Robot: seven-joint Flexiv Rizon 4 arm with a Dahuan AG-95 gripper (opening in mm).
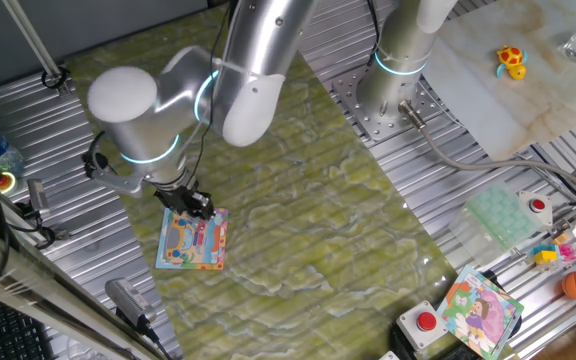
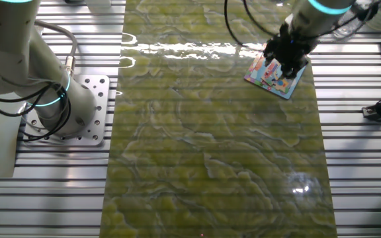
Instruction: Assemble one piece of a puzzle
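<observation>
The puzzle (image 1: pixel 193 242) lies under the arm's lowered pincer (image 1: pixel 194 204); its grip state can't be told.

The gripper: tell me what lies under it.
The puzzle lies flat on the green mat, beneath the gripper. The gripper covers the board's near corner; the piece cannot be seen there.

Slatted metal table (image 1: pixel 438 190) w/ green marbled mat (image 1: pixel 298 190), glare at far edge

Table with a green marbled mat

The ribbed metal table (image 1: pixel 448 190) carries a green-yellow mat (image 1: pixel 308 200); the puzzle (image 1: pixel 193 240) lies flat on the mat near one edge.
</observation>
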